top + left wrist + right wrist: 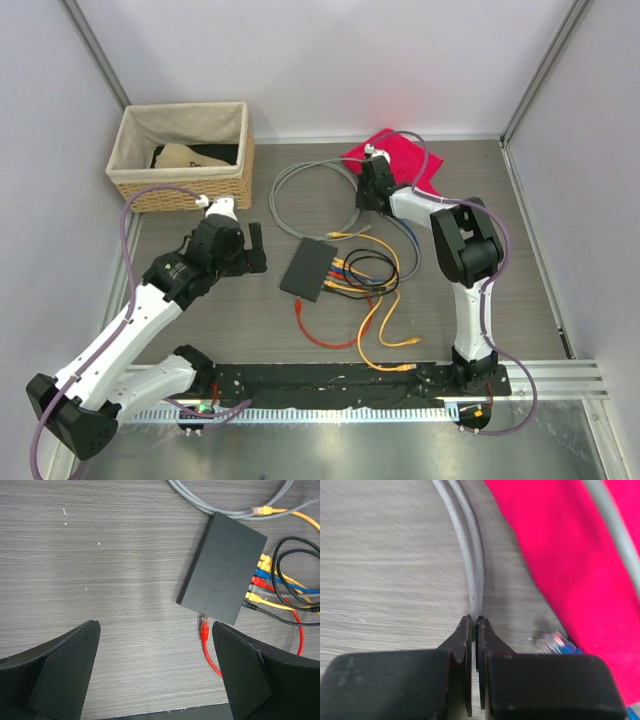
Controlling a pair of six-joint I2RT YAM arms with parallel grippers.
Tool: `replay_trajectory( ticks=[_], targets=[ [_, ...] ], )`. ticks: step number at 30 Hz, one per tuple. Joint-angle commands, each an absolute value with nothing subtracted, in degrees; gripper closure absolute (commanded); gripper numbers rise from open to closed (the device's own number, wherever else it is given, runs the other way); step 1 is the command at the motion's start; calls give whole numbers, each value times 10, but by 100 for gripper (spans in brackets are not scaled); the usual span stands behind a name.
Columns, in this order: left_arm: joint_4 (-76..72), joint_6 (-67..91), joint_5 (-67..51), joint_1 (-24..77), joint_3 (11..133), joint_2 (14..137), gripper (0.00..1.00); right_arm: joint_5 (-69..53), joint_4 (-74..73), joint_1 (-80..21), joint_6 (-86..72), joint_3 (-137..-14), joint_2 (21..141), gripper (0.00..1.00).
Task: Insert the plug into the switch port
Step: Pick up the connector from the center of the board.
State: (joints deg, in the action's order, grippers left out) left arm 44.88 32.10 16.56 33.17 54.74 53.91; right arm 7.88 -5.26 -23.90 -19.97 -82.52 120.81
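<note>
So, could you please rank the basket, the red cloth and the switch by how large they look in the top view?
1. Basket
2. Red cloth, though partly hidden
3. Switch

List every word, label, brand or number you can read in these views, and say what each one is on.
On the switch, top face: one line of raised lettering in the same dark grey as the case, too faint to read.
On the basket: no text visible.
On the red cloth: no text visible.
Nothing in any view can be quoted as legible text.
</note>
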Motion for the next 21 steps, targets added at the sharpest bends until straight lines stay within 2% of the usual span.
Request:
replay_trajectory(
  ticks=[1, 5, 11, 13, 21],
  targets=[
    [446, 311, 160, 325, 540, 523, 0, 39, -4, -243, -221, -890, 1191, 99],
    [446, 315, 156, 323, 537, 520, 0, 29, 41, -243, -223, -939, 1159, 99],
    [444, 316, 152, 317, 534, 516, 0, 8, 33, -244, -196, -996, 1096, 99],
    [441, 318, 149, 314, 533, 512, 0, -28, 32, -243, -188, -988, 1055, 99],
    [432, 322, 130, 305, 525, 504, 0, -46, 36, -237, -176, -877, 883, 99]
  ],
)
